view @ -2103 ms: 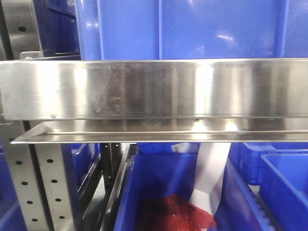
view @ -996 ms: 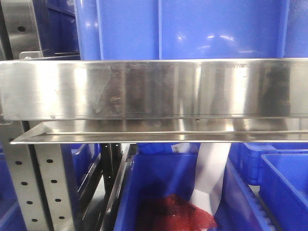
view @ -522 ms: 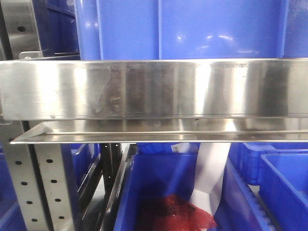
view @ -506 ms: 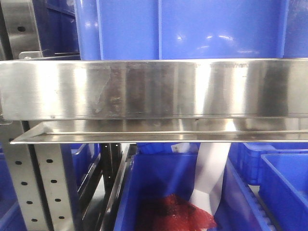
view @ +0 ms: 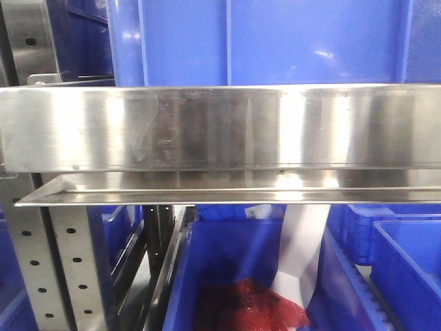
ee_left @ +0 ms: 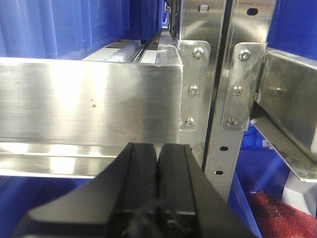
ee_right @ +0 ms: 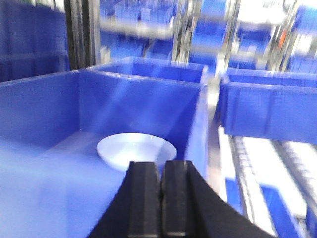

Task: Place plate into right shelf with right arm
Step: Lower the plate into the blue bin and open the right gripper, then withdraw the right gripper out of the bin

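The pale bluish-white plate lies on the floor of a blue bin on the steel shelf, seen only in the blurred right wrist view. My right gripper is shut and empty, just in front of the plate, apart from it. The shelf's wide steel front rail fills the front view, with a perforated upright at lower left. My left gripper is shut and empty, close before another steel rail.
A large blue bin stands on the rail. Below are more blue bins, one holding a red mesh bag and a white strip. A bolted upright stands right of my left gripper. More blue bins lie to the right.
Nothing has visibly moved in the front view; only the reflections on the steel rail shift.
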You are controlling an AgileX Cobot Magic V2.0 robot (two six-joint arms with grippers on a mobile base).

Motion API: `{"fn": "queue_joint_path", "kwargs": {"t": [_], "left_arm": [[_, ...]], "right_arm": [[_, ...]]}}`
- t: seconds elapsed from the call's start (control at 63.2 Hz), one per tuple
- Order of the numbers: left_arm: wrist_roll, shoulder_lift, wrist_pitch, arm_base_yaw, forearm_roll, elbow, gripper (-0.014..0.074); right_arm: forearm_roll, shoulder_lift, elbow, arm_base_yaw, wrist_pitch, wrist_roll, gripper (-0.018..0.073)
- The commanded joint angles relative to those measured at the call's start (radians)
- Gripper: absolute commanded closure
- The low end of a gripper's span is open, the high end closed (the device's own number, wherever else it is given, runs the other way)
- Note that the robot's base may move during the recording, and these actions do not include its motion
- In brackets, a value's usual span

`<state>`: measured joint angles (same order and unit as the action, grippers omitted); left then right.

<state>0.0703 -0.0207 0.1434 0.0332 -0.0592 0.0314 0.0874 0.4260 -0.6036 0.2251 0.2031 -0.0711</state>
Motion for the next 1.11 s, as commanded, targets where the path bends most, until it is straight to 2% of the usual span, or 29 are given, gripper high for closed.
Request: {"fn": "queue_joint_path", "kwargs": {"t": [0.0, 0.142, 0.269, 0.459, 1.091], "left_arm": [[0.003, -0.002, -0.084, 0.006, -0.004, 0.008, 0.0643], [0.003, -0.002, -0.084, 0.006, -0.004, 0.008, 0.0643], [0.003, -0.002, -0.084, 0.006, -0.004, 0.008, 0.0643], [0.003, -0.002, -0.084, 0.006, -0.004, 0.008, 0.0643], [0.003, -0.002, -0.084, 0.006, -0.004, 0.008, 0.0643]], "right_arm": [[0.014, -0.134, 0.068, -0.006, -0.072, 0.002, 0.0505], [0.014, -0.315, 0.199, -0.006, -0.071, 0.002, 0.0505], [0.014, -0.381, 0.254, -0.006, -0.055, 0.002, 0.0505], [0.012, -0.382, 0.294, -0.006, 0.025, 0.002, 0.0505], [0.012, -0.382, 0.316, -0.006, -0.001, 0.002, 0.0505]]}}
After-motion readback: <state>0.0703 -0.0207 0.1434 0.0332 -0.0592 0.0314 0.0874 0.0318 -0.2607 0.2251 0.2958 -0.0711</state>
